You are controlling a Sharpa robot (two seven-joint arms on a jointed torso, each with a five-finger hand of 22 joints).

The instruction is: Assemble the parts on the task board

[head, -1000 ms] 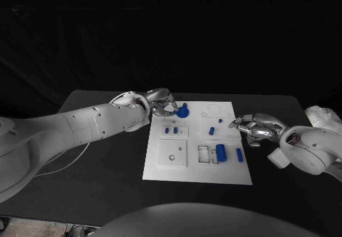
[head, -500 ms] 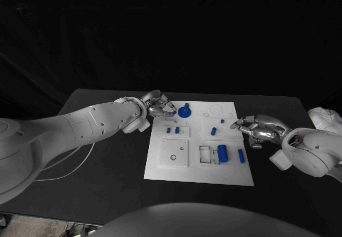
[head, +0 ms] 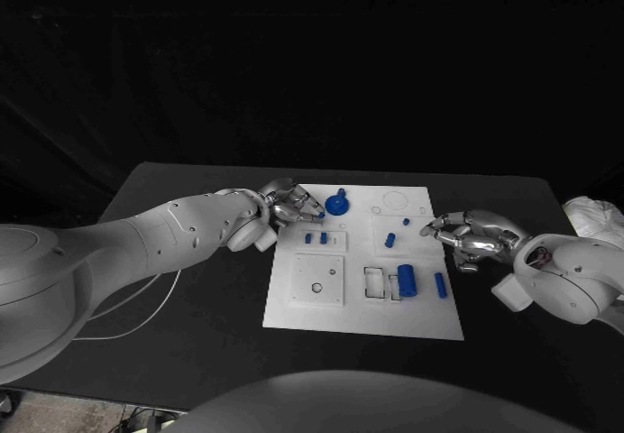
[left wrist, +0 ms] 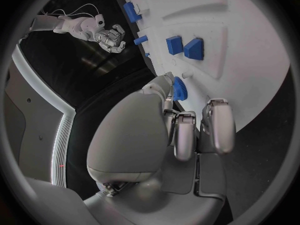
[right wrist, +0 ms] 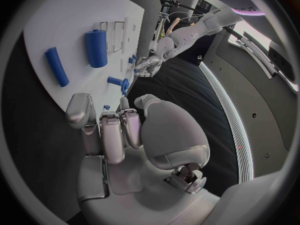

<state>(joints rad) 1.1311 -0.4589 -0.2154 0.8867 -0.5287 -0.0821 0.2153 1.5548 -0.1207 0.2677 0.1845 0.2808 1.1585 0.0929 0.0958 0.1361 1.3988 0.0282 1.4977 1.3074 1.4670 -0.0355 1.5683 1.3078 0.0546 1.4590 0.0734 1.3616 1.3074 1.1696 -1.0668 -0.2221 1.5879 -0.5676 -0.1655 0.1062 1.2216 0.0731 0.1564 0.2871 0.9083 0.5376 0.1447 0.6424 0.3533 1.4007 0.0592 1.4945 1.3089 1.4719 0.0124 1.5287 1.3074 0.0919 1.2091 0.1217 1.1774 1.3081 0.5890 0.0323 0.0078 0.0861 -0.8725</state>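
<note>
**Left hand stays by the gear at the board's far edge**

Over the last second my left hand [head: 293,204] has moved slightly lower beside the blue gear [head: 338,204]. A second ago its fingers were close to the piece; the hand still sits at the far left corner of the white board [head: 299,307], just beside the gear in the head view. The left wrist view shows the fingers [left wrist: 215,122] curled in together, and a toothed blue edge just past the thumb. So: closed, most likely holding that small toothed piece.

The gear itself has not shifted relative to the board. It stands near the far edge, left of middle, knob up. I read that as the piece seated or at least left in place, though I cannot confirm seating from here.

Right hand [head: 464,236] hangs off the board's right edge, above the black table [head: 195,298], much where it was. Fingers look curled in the right wrist view and hold nothing that I can see.

Still loose on the board:
- two small blocks [head: 314,239] on the raised plate behind the left middle
- a short peg [head: 389,240] right of them
- a fat cylinder [head: 408,280] and a thin rod [head: 440,285] toward the near right corner

Judgement: gear step likely still under way; the bulk of the assembly remains. The next pick is probably one of the loose pieces.
</note>
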